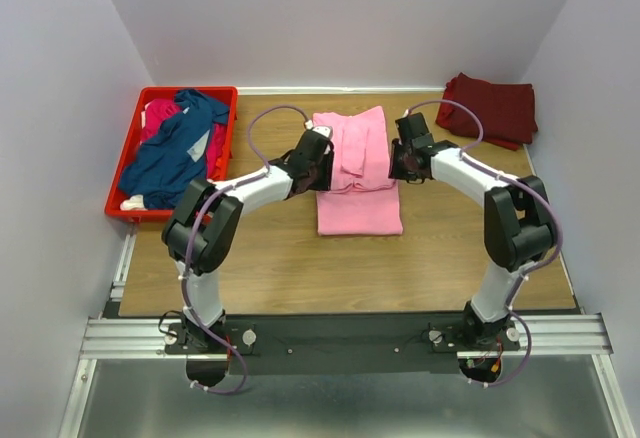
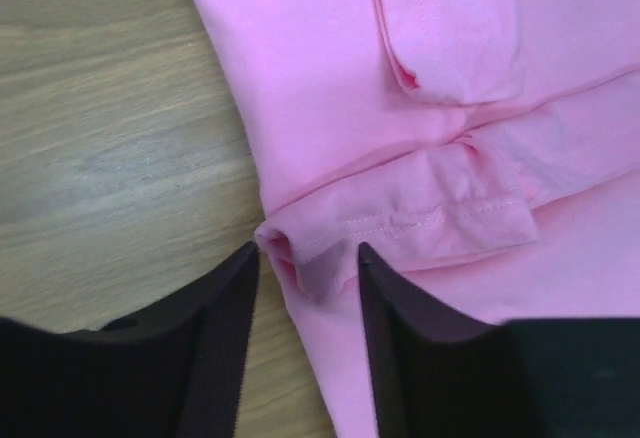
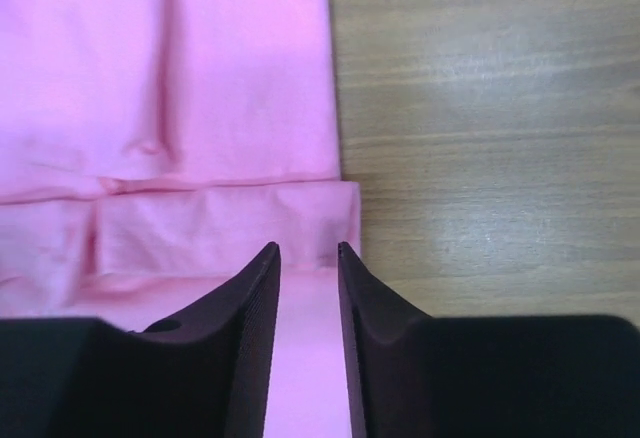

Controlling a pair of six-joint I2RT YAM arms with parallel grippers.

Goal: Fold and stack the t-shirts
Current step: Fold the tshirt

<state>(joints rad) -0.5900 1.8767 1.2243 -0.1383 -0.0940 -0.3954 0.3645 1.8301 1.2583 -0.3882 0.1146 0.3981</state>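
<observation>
The worktop [image 1: 300, 268] holds a job half done. The pink shirt [image 1: 358, 198] lies flat in the middle with its sides and sleeves turned in, and its lower end has been folded up across it once. The maroon shirt [image 1: 492, 108] sits folded at the far right corner, well apart. The navy shirt [image 1: 175, 153] and the magenta shirt [image 1: 160, 113] are heaped together in the red crate [image 1: 165, 91] on the left, so lifting one may drag the other out with it.

The left arm [image 1: 255, 186] and the right arm [image 1: 465, 170] flank the pink shirt, and uneven pulls from them would skew the fold.

The left jaws stand about half open, straddling the loose fold corner [image 2: 300, 253] at the shirt's left edge without clamping it. If they closed here they would probably catch only that top flap, and the layers beneath could slide loose. If they drew away, a finger could snag the flap and undo it.

The right jaws are only narrowly parted over the shirt's right edge [image 3: 345, 218] and hold nothing I can see. A gap that tight may push the stacked cloth into a bunch instead of taking it in.
</observation>
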